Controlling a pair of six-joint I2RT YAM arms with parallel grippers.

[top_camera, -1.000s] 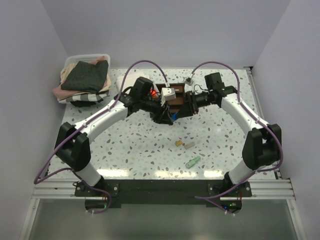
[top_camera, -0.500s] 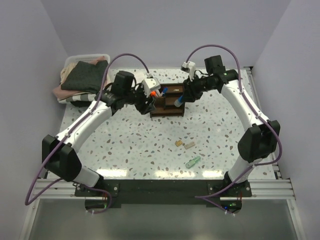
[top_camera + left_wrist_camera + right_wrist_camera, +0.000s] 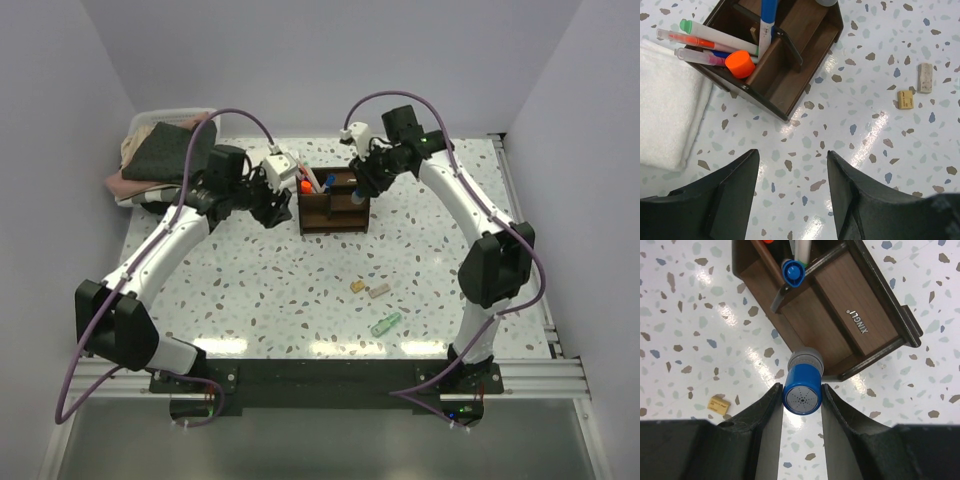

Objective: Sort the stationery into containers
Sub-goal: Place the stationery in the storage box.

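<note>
While the right gripper (image 3: 801,388) clamps a glue stick (image 3: 801,397) above the wooden organiser (image 3: 860,310) and the left gripper (image 3: 791,162) gapes empty, lowering that glue stick into a compartment likely comes next.

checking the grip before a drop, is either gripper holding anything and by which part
The right gripper clamps the glue stick by its blue cap end, grey body pointing away. The left gripper is open, holding nothing.

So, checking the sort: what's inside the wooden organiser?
Pens, an orange-capped highlighter and a blue-capped marker lean in the organiser's far left sections. Its walls hide their lower ends.
</note>
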